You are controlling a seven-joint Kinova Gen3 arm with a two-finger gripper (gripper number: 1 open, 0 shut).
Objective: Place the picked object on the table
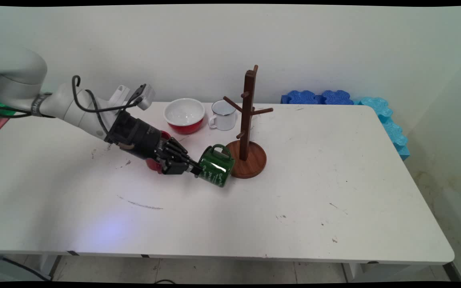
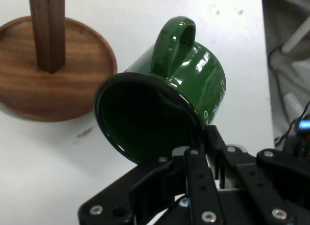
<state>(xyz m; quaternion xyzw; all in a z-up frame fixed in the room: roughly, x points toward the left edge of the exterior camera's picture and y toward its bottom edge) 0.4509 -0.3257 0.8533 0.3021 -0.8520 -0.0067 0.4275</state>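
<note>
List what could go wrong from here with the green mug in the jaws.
1. The gripper pinches the green mug only at its rim, tipped on its side; the mug could twist or slip out.
2. The mug hangs right beside the wooden mug tree; a swing might knock its base or pegs.
3. A red cup sits largely hidden behind the gripper; the arm could bump it.

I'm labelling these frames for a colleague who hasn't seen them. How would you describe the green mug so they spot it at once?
Find the wooden mug tree near the middle of the white table. Just left of its round base, the green mug hangs tipped on its side, handle up, its rim pinched by the black gripper. It is the only green cup; the other mug is white.
</note>
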